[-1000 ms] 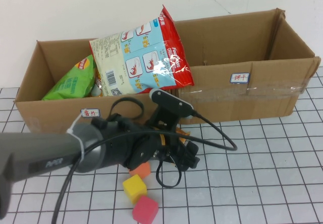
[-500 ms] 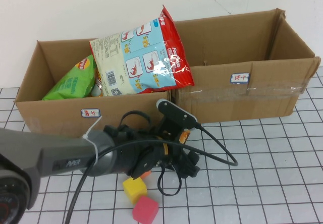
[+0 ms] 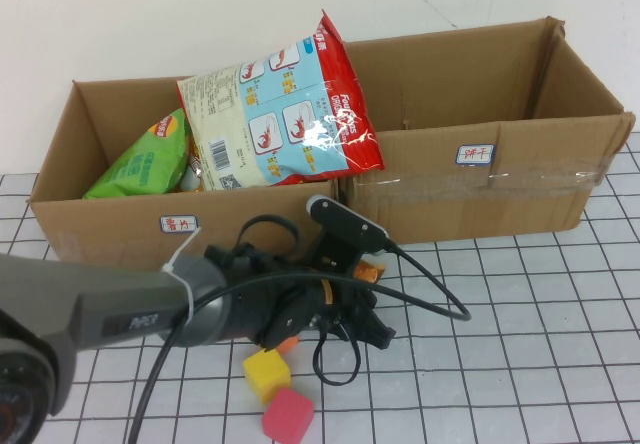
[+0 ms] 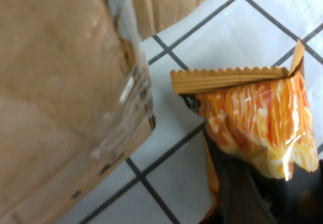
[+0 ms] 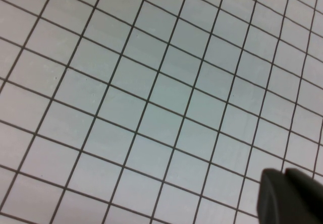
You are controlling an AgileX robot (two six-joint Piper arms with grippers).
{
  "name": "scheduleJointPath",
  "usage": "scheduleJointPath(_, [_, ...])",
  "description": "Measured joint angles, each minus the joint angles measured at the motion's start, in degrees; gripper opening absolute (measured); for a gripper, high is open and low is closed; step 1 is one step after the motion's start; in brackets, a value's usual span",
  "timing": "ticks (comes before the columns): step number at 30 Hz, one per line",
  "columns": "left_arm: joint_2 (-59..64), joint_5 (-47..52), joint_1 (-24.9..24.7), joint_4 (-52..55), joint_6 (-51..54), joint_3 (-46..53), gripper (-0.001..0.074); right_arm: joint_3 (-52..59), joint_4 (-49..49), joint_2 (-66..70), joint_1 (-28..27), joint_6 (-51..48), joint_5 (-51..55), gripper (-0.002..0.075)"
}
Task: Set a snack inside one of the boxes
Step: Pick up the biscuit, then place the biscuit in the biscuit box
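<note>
High view surface: white table (image 3: pixel 560 364) ruled with a dark grid, filling the lower half of the frame.
Room: plain white wall (image 3: pixel 150 14) across the top of the frame.
Left box (image 3: pixel 100 229): brown corrugated cardboard, open-topped, at centre left; small white blue-edged label (image 3: pixel 179 224) on its front wall.
Left box contents: green chip bag (image 3: pixel 145 159) at the left end; large red, white and blue snack bag (image 3: pixel 275 114) standing tilted and rising above the rim near the divide between the boxes.
Right box (image 3: pixel 520 199): same cardboard, at centre right, touching the left box; label (image 3: pixel 475 153) on the front, clear tape along that wall; nothing visible inside from this angle.
Left gripper (image 3: pixel 365 299): low over the table just in front of the boxes, lower centre of the frame, at the end of the grey arm (image 3: pixel 100 309) that enters from lower left.
Left gripper fingers: closed on the orange snack packet (image 4: pixel 257 118), seemingly at its lower end, which is dark and blurred in the wrist view; the packet's crimped top edge lies close beside a box corner.
Blocks: orange (image 3: pixel 288 344), yellow (image 3: pixel 266 372) and pink (image 3: pixel 288 416), on the table at bottom centre, partly under the arm.
Right gripper (image 5: pixel 290 196): only a dark tip shows, over bare grid table; whether its fingers are apart, I cannot tell.
</note>
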Motion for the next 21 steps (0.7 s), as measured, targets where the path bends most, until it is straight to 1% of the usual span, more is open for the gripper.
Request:
scheduleJointPath(3, [-1.3,3.22,-0.11,0.0,-0.62,0.0,0.0259,0.0,0.0,0.0,0.0,0.0,-0.52,-0.0001])
scheduleJointPath(4, [-2.63,6.43,-0.35,-0.41,-1.77,0.0,0.0258,0.0,0.0,0.0,0.0,0.04,-1.19,-0.0001])
scheduleJointPath(8, [-7.13,10.37,-2.45,-1.02,-2.85,0.25,0.0251,0.0,0.0,0.0,0.0,1.58,-3.04,-0.0001])
scheduleJointPath(15, [-14.45,11.09,-8.6,-1.23,-1.47,0.25,0.025,0.0,0.0,0.0,0.0,3.22,-5.19,-0.0001])
scheduleJointPath(18, [-16.97,10.68,-9.91,-1.23,-0.42,0.35,0.025,0.0,0.0,0.0,0.0,3.46,-5.31,-0.0001])
scheduleJointPath(21, [-19.47,7.69,-10.12,-1.23,-0.04,0.35,0.025,0.0,0.0,0.0,0.0,3.46,-5.44,-0.0001])
